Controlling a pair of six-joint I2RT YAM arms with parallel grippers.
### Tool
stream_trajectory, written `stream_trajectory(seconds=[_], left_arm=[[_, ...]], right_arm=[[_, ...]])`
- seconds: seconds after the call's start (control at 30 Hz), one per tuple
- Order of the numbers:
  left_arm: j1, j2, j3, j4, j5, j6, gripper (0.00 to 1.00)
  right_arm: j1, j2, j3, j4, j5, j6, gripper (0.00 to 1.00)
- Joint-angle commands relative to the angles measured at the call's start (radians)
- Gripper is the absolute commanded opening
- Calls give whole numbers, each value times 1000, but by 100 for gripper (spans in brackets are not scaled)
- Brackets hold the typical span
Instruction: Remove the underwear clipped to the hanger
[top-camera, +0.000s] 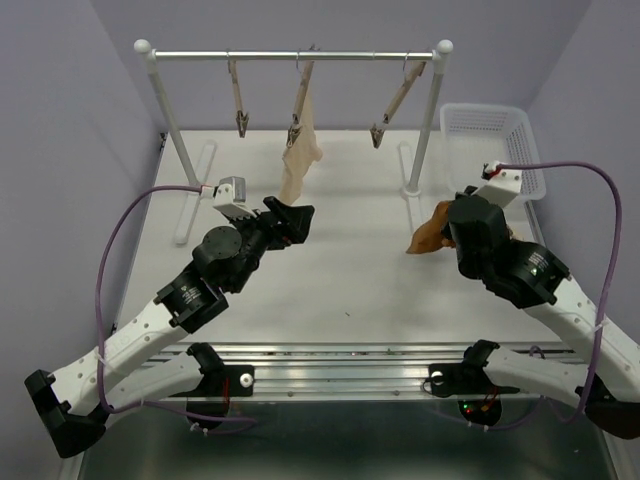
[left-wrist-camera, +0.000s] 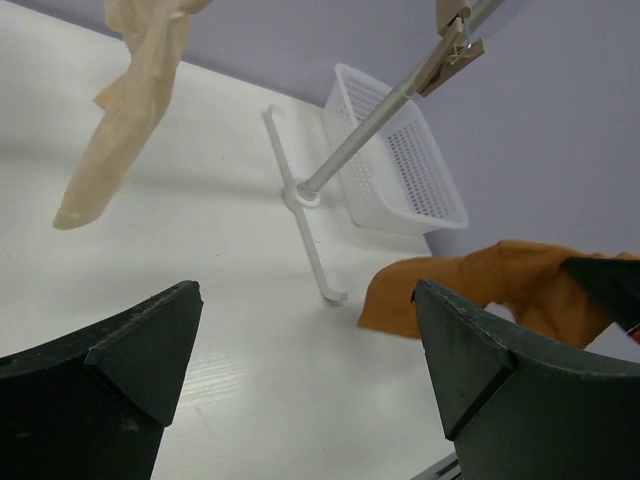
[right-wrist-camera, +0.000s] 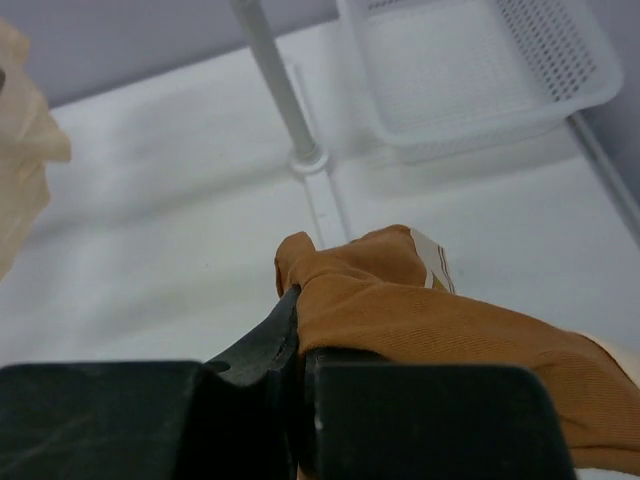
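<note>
The pale beige underwear (top-camera: 298, 150) hangs from one clip of the middle hanger (top-camera: 301, 90) on the rack; it also shows in the left wrist view (left-wrist-camera: 125, 110). My left gripper (top-camera: 296, 222) is open and empty, just below and in front of it, not touching. My right gripper (top-camera: 450, 225) is shut on the rust-orange underwear (top-camera: 427, 232), which droops from the jaws above the table, off the hangers. It shows in the right wrist view (right-wrist-camera: 420, 300) and the left wrist view (left-wrist-camera: 480, 290).
A white rack (top-camera: 297, 56) with three wooden clip hangers stands at the back. A white mesh basket (top-camera: 490, 140) sits at the back right, beside the rack's right post (top-camera: 428, 120).
</note>
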Motion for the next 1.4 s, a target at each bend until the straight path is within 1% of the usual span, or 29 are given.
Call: stream_trajectory(seconds=[0.0, 0.03, 0.1, 0.13, 0.17, 0.2, 0.23, 0.27, 0.3, 0.33, 0.37, 0.4, 0.43, 0.47, 0.57, 0.63, 0.73, 0.87, 1.0, 1.17, 1.2, 1.23, 1.3, 1.33, 1.37], left_arm=[[10, -5, 39, -9, -72, 24, 99], [12, -3, 38, -15, -86, 24, 99], [16, -2, 39, -24, -100, 25, 99], [18, 1, 41, -30, -104, 27, 99], [21, 3, 41, -30, -108, 31, 99], [22, 4, 42, -30, -109, 35, 99], [24, 4, 42, -30, -109, 39, 99], [29, 6, 45, -30, -111, 44, 99], [30, 7, 50, -32, -112, 45, 99], [32, 7, 53, -36, -114, 48, 99], [35, 9, 54, -39, -115, 53, 99], [38, 9, 56, -41, -115, 56, 99], [39, 9, 61, -48, -115, 58, 99], [41, 9, 61, -52, -121, 61, 99], [46, 1, 62, -67, -147, 59, 99], [50, -9, 59, -67, -163, 58, 99], [56, -26, 56, -110, -178, 53, 99], [62, -45, 51, -145, -227, 25, 99], [69, -46, 56, -190, -247, -1, 99], [75, -51, 56, -200, -250, -11, 99], [75, -49, 57, -203, -250, -13, 99], [76, -49, 64, -211, -249, -13, 99], [78, -51, 65, -216, -250, -16, 99], [78, -55, 64, -217, -249, -16, 99], [78, -57, 62, -217, -249, -18, 99]], right_arm=[[-12, 131, 211, -15, 374, -66, 1], [-36, 180, 245, -17, 414, -79, 1], [-83, 222, 296, 11, 434, -131, 1], [-122, 239, 315, 84, 416, -226, 1], [-172, 250, 333, 142, 307, -286, 1], [-287, 268, 336, 249, 227, -332, 1], [-345, 283, 339, 290, 151, -387, 1], [-396, 303, 359, 322, 38, -415, 1], [-432, 329, 379, 360, 10, -440, 1], [-488, 395, 403, 368, -4, -457, 1], [-510, 432, 434, 370, -20, -484, 1], [-530, 467, 501, 369, -58, -497, 1], [-567, 534, 534, 368, -79, -509, 1], [-582, 565, 566, 370, -130, -514, 1], [-645, 682, 684, 379, -176, -537, 1], [-683, 765, 767, 381, -199, -558, 1], [-711, 838, 851, 398, -192, -603, 1], [-722, 934, 893, 456, -175, -670, 1], [-751, 1036, 953, 480, -155, -712, 1], [-783, 1167, 1000, 493, -168, -724, 1], [-783, 1181, 1000, 493, -169, -719, 3], [-794, 1205, 1000, 493, -169, -712, 17], [-805, 1231, 999, 491, -158, -716, 29], [-805, 1240, 996, 491, -146, -721, 45], [-805, 1244, 984, 491, -130, -731, 53]])
